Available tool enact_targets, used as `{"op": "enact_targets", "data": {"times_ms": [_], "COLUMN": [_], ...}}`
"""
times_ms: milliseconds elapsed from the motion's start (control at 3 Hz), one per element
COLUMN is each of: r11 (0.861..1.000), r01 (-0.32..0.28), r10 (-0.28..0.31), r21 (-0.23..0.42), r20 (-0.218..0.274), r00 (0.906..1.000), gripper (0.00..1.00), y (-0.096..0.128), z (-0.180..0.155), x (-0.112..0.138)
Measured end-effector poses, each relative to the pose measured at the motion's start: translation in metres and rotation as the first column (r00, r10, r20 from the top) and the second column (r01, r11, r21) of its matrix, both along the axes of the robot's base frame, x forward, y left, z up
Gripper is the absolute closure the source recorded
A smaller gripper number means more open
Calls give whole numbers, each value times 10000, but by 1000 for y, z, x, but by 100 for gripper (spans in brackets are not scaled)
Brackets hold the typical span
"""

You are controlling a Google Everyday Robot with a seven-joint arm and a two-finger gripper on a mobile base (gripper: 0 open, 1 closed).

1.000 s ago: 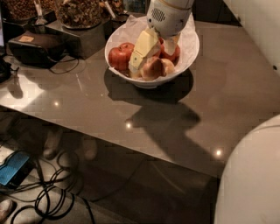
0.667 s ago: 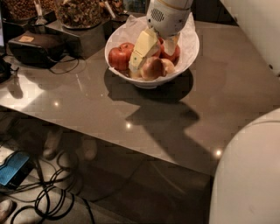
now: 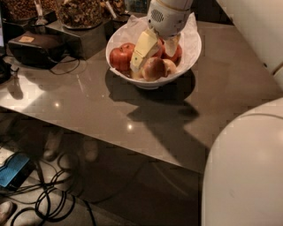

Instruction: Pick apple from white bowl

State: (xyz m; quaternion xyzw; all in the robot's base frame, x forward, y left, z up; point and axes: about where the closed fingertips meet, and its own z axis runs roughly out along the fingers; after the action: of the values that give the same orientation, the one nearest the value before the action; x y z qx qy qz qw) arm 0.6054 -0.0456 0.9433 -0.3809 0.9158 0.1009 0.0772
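Observation:
The white bowl [image 3: 188, 55], lined with crumpled white paper, stands at the back of the grey table [image 3: 88, 106] and holds several apples. A red apple [image 3: 120, 58] lies at its left, a paler red-yellow apple [image 3: 153, 68] at its front, and another red apple [image 3: 176, 54] at its right. My gripper [image 3: 157, 49] reaches down into the bowl from above. Its two cream fingers [image 3: 143, 47] are spread apart, with their tips down among the apples at the bowl's middle. The apples behind the fingers are partly hidden.
A black box with a cable [image 3: 37, 46] lies on the table's left. Containers of nuts or granola [image 3: 82, 13] stand behind it. My white body [image 3: 245, 170] fills the lower right. Cables [image 3: 53, 198] and a blue object [image 3: 13, 170] lie on the floor below the table edge.
The gripper and the apples stay where they were. Only my white body at the lower right has shifted slightly.

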Motion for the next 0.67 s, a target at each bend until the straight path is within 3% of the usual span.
{"op": "enact_targets", "data": {"times_ms": [667], "r11": [9995], "r01": [312], "r10": [-309], "r21": [84], "r20": [-322], "r00": [9990], "gripper": [18], "y": [1], "z": [-9], "x": [7]}}
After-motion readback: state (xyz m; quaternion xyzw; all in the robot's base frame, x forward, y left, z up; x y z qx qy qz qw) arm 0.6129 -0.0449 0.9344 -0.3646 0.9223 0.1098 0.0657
